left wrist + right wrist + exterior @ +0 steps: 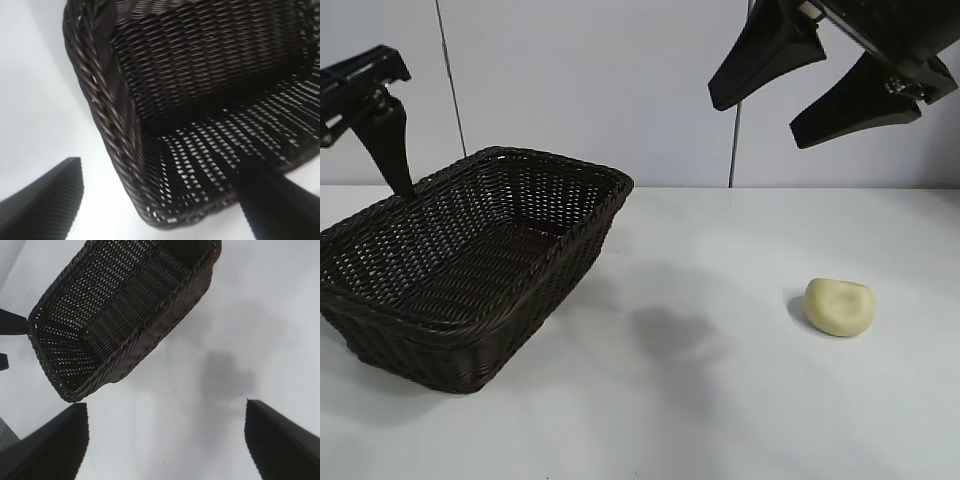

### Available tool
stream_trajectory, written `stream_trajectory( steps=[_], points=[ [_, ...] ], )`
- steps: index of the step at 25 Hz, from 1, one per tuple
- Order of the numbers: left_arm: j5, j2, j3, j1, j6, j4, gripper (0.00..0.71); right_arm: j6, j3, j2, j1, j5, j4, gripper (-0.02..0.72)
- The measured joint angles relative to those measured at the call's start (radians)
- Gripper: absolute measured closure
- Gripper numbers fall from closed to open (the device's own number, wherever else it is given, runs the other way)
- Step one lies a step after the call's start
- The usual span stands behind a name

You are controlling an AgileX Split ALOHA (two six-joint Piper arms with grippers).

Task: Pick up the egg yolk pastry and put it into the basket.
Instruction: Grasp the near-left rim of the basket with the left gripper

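Starting at your far left, the left gripper (pixel 380 120) is hanging up by the back corner of the basket (pixel 470 262), one dark finger pointing down just behind the braided rim. From the exterior view you only catch part of it, but its wrist view shows both fingers (pixel 47 202) spread wide, with the basket's corner (pixel 107 120) sitting in the gap and nothing pinched between them.

The basket itself sits on the left half of the table (pixel 720 420), angled so one short end faces the camera. It's got nothing in it as far as you can see through the weave.

Moving right, there's a soft shadow on the white tabletop about midway between the basket and the pastry (pixel 839 305). The pastry is lying on the table well apart from the basket, over on the right side, pale yellow with a shallow dent on top. Nothing is touching it.

Up top right, your right gripper (pixel 820 80) is high above the table, higher than the pastry and a bit toward the centre from it. Its jaws are spread and holding nothing. In its wrist view you get both fingers (pixel 50 445) wide apart, framing bare table and the basket (pixel 125 315) farther off; the pastry doesn't show there.
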Motion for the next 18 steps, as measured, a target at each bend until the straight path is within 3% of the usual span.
stream_trajectory(
  steps=[11, 18],
  points=[
    [-0.053, 0.135, 0.0, -0.001, -0.048, 0.055, 0.105, 0.001, 0.0, 0.0, 0.0, 0.006, 0.0, 0.092],
    [-0.164, 0.256, 0.0, -0.001, -0.057, 0.04, 0.107, 0.001, 0.0, 0.0, 0.0, 0.01, 0.0, 0.092]
  ],
)
